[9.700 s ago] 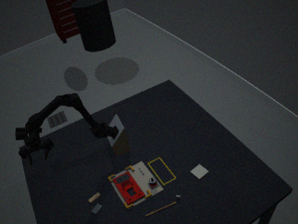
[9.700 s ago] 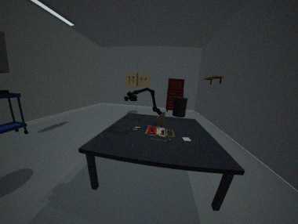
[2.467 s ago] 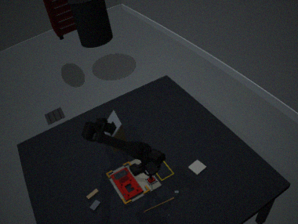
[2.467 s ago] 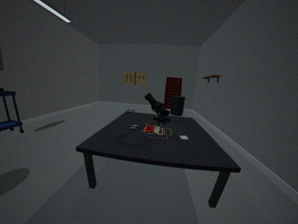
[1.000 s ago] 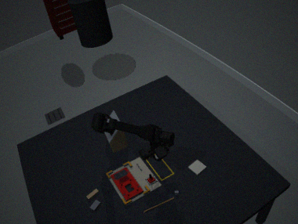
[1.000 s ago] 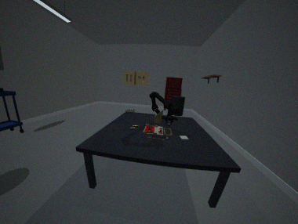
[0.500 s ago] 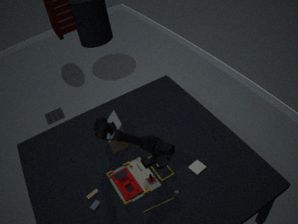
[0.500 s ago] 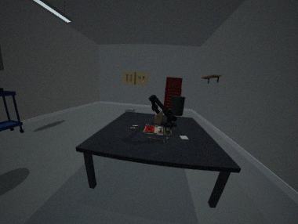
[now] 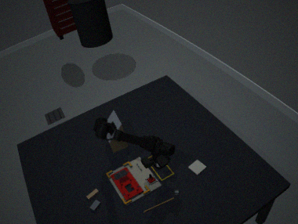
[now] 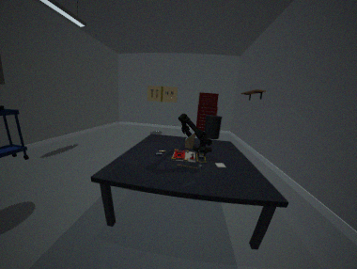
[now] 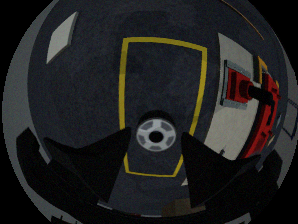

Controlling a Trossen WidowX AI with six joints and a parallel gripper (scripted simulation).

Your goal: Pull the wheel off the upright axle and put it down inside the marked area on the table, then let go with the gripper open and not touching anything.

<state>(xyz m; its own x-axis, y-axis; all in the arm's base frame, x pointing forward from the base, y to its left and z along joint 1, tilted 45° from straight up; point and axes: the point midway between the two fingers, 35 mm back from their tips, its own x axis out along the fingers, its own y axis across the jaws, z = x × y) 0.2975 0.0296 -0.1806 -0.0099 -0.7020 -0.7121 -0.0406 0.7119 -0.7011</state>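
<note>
The wheel [image 11: 156, 135], a light grey disc with a dark hub and dark tyre, lies flat inside the near half of the yellow marked outline [image 11: 122, 85] [image 9: 168, 176]. Whether it rests fully on the table is hard to tell. My gripper [image 11: 156, 134] [image 9: 160, 164] is open around it, with a narrow gap between each finger and the wheel. The fingers are low, one on either side. The upright black axle [image 11: 260, 94] stands bare on its red base [image 11: 236, 86] [image 9: 150, 179], right of the outline in the wrist view.
A pale board [image 9: 138, 169] [image 11: 227, 50] with a red plate [image 9: 125, 187] adjoins the marked area. A white square [image 9: 197, 167] [image 11: 62, 39] lies on its other side. A thin orange rod [image 9: 158, 205], a tan block [image 9: 92, 193] and a grey block [image 9: 95, 204] lie farther off.
</note>
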